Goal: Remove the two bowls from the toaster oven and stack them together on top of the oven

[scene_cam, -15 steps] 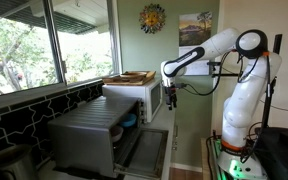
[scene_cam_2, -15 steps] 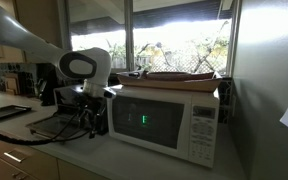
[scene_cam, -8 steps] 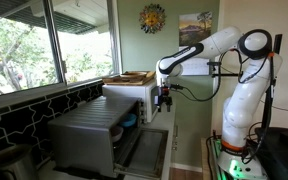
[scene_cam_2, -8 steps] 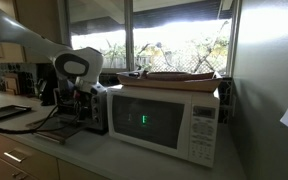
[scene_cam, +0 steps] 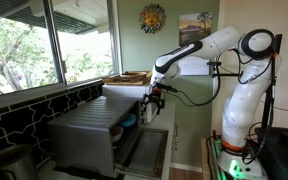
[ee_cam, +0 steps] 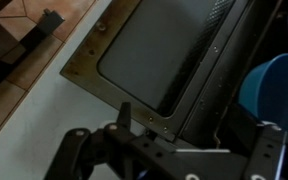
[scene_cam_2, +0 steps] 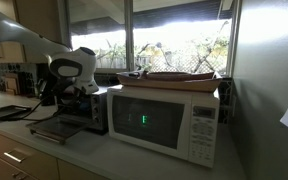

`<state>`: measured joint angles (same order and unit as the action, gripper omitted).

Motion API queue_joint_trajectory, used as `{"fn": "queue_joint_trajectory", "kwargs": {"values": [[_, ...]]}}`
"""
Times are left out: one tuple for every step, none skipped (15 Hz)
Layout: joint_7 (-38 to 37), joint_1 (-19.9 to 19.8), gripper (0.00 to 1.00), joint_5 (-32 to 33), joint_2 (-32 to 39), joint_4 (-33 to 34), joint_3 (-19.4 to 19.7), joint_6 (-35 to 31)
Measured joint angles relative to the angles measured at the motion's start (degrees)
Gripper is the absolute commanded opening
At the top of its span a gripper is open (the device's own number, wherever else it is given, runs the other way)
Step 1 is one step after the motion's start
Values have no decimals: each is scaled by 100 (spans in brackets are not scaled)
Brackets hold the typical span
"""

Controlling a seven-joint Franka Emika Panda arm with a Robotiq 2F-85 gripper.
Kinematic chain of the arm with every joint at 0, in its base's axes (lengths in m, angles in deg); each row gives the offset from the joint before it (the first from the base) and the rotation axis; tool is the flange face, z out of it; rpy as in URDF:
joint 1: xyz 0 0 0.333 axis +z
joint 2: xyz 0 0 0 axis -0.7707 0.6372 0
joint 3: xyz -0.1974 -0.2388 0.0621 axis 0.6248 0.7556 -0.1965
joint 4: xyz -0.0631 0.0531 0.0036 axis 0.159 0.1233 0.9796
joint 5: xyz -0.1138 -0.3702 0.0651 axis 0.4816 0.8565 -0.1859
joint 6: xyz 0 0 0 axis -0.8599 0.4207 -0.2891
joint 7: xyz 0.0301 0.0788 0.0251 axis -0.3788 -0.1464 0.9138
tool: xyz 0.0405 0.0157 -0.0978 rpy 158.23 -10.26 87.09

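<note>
Light blue bowl (ee_cam: 276,85) inside toaster oven (scene_cam: 84,132), door down; jaws nearby, seemingly wide, empty.

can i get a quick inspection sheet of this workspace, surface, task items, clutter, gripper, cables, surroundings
surface: countertop carries the toaster oven and a white microwave
job's things: oven door is dropped open; light blue bowl sits inside; second, greyish bowl also inside
clutter: wooden tray on the microwave; dark flat tray on the counter
grippers: gripper looks open, holding nothing, above the door near the oven mouth
cables: black cable loops under the forearm
surroundings: windows, black tiled backsplash, sun ornament on the wall
</note>
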<state>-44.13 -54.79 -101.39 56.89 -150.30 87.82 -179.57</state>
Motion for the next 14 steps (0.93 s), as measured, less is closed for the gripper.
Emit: {"fn": "queue_joint_trajectory", "kwargs": {"values": [[-130,31,100,-163,16,-20,-52,-150],[-149,53,100,-180,28,-21,-78,-188],[-149,53,100,-175,29,-15,-80,-188],[-149,47,100,-175,29,-7,-75,-188],[-148,43,100,-174,29,-2,-68,-188],[-148,42,100,-174,29,0,-66,-188],[-148,43,100,-174,29,4,-67,-188],[-150,43,100,-187,29,4,-68,-205],[-151,50,100,-245,32,2,-70,-239],[-148,72,100,-342,36,-5,-79,-299],[-131,111,100,-501,39,-24,-90,-406],[-101,157,100,-661,38,-51,-102,-514],[-44,216,100,-845,39,-97,-118,-641],[24,265,100,-1013,39,-150,-139,-753]]}}
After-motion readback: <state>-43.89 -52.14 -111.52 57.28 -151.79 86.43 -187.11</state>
